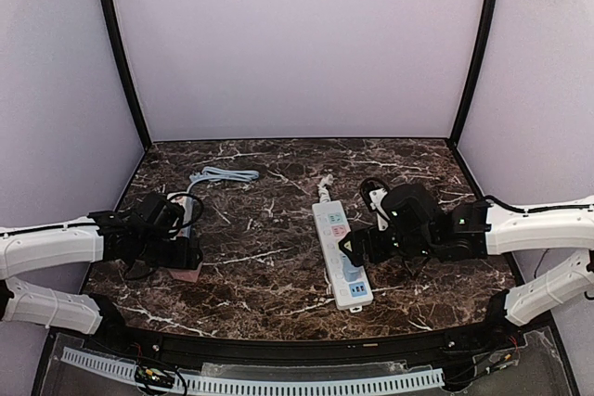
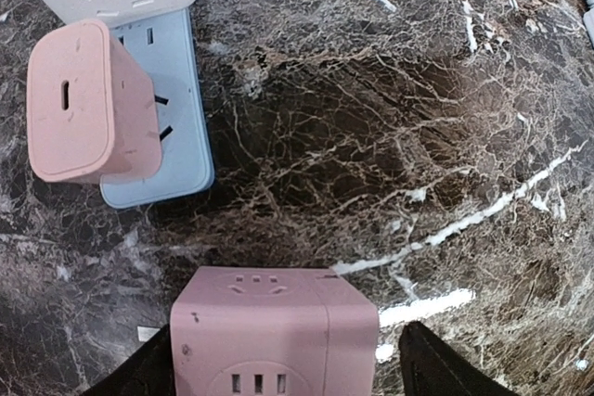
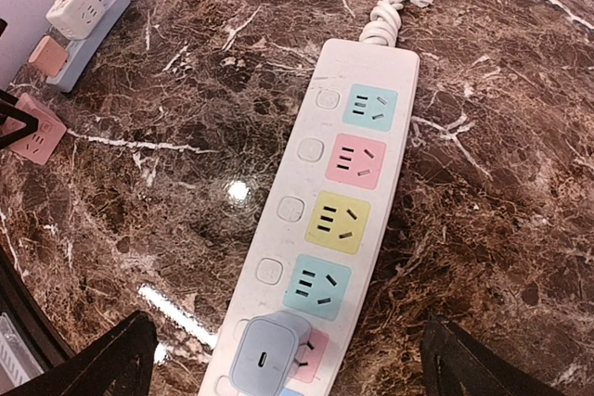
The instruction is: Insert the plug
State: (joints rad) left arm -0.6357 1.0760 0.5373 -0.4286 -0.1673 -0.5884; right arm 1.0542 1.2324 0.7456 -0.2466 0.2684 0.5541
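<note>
Blue-grey plug on white pwr strip, clear only in R wrist cam.

Dark marble tabletop, pale lilac walls, black corner posts, white slotted rail in front

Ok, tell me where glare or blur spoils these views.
Right wrist: a bright glare spot on the marble table beside the power strip, otherwise sharp. Left wrist: the pink cube socket is cropped by the bottom edge. Top external: dim, even light, no glare.
</note>
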